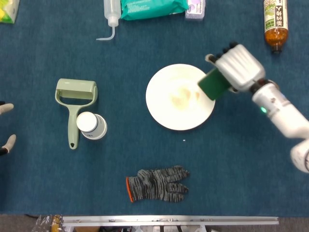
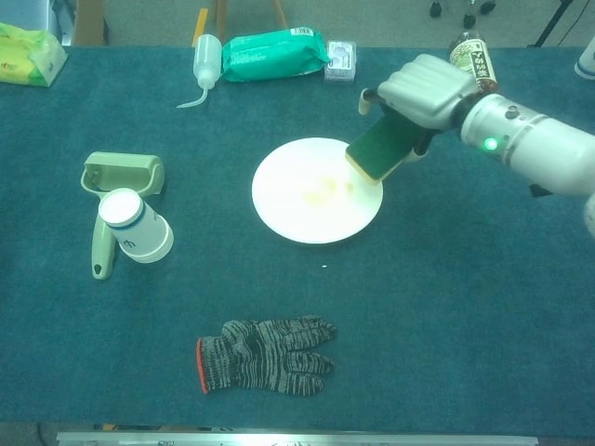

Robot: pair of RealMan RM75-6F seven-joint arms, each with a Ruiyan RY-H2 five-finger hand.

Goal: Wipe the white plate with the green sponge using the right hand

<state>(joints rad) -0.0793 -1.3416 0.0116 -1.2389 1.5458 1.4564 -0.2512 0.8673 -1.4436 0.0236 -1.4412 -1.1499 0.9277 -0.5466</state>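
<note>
The white plate (image 1: 176,99) (image 2: 311,195) lies mid-table with a yellowish smear near its centre. My right hand (image 1: 237,67) (image 2: 423,91) grips the green sponge (image 1: 212,83) (image 2: 381,149), which hangs tilted over the plate's right rim; whether it touches the rim I cannot tell. Only the fingertips of my left hand (image 1: 6,126) show at the far left edge of the head view, spread apart with nothing between them.
A green roller tool (image 1: 75,101) and a white cup (image 1: 91,125) lie left of the plate. A grey knit glove (image 1: 157,184) lies near the front edge. At the back stand a squeeze bottle (image 1: 110,14), a green packet (image 1: 152,7) and a brown bottle (image 1: 275,21).
</note>
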